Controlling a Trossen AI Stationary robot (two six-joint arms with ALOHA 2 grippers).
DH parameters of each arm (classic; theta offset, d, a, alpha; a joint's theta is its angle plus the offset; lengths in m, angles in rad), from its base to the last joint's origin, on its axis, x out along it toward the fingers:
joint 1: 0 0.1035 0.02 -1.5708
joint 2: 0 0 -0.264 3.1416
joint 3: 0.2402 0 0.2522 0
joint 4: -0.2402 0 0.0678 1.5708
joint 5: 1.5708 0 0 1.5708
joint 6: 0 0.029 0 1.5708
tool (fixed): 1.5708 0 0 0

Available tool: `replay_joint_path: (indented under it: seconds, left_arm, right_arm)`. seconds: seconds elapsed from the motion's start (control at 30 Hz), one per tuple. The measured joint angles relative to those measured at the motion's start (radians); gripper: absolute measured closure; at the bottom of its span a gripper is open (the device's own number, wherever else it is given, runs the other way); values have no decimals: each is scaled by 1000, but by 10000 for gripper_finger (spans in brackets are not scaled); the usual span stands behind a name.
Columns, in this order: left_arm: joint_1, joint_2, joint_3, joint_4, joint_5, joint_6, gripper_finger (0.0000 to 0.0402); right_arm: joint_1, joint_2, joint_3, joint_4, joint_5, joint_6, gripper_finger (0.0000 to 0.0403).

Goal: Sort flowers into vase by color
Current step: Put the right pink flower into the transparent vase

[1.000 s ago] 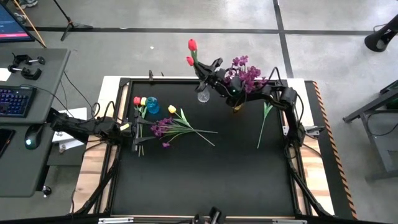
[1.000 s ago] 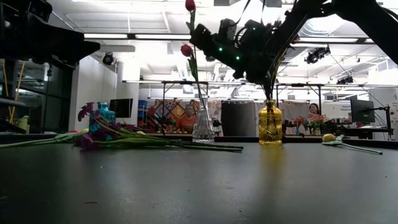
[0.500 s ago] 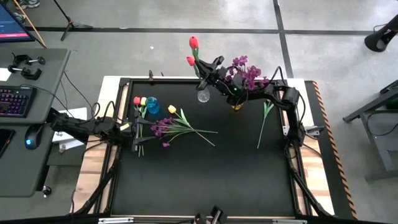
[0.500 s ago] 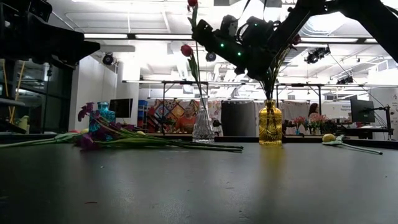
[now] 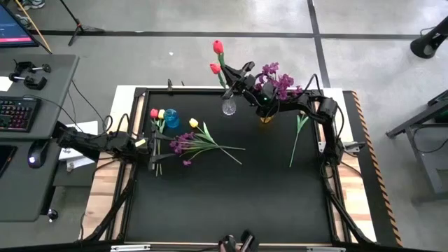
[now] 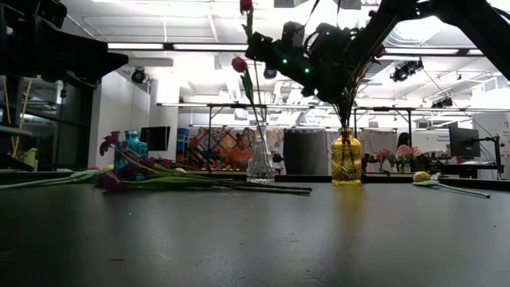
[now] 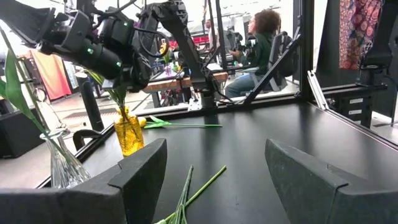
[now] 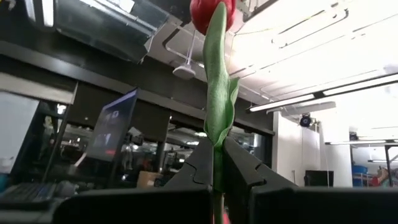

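Observation:
My right gripper (image 5: 228, 77) reaches over the table's far edge above the clear glass vase (image 6: 260, 163) and is shut on a red tulip (image 8: 211, 11). A second red tulip (image 6: 239, 64) stands in that vase. Purple sprigs (image 5: 276, 80) stand in the yellow vase (image 6: 346, 158). Beside the blue vase (image 5: 171, 120), a red tulip (image 5: 154, 113), yellow tulips (image 5: 193, 123) and purple sprigs (image 5: 182, 143) lie flat on the table. One more yellow flower (image 6: 421, 176) lies at the right. My left gripper (image 7: 214, 162) waits open at the left edge. My right gripper pinches the tulip's green stem (image 8: 216, 163) between its two fingers, below the leaf and well under the bloom. The fingers come from the table's right, slanting upward, and lie across the stem. The tulip stands nearly upright, bloom on top, its lower stem (image 6: 255, 104) running down toward the clear vase's neck.
The black table (image 5: 231, 203) has free room across its near half. A desk with a keyboard (image 5: 14, 112) stands to the left, outside the frame. People sit in the room beyond the far edge (image 7: 261, 37).
My right gripper has rolled a little about its own line while staying over the clear vase, still shut on the stem. The held tulip's bloom has shifted slightly upward. Nothing else has moved.

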Motion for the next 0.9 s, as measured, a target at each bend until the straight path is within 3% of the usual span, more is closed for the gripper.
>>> replay_joint_path:
  seconds: [0.3, 0.9]
  left_arm:
    - [0, 0, 0, 0, 0, 0, 140]
    - [0, 0, 0, 0, 0, 0, 140]
  right_arm:
    - [-19, 0, 0, -8, -20, 95, 403]
    - [-16, 0, 0, -77, -37, 101, 403]
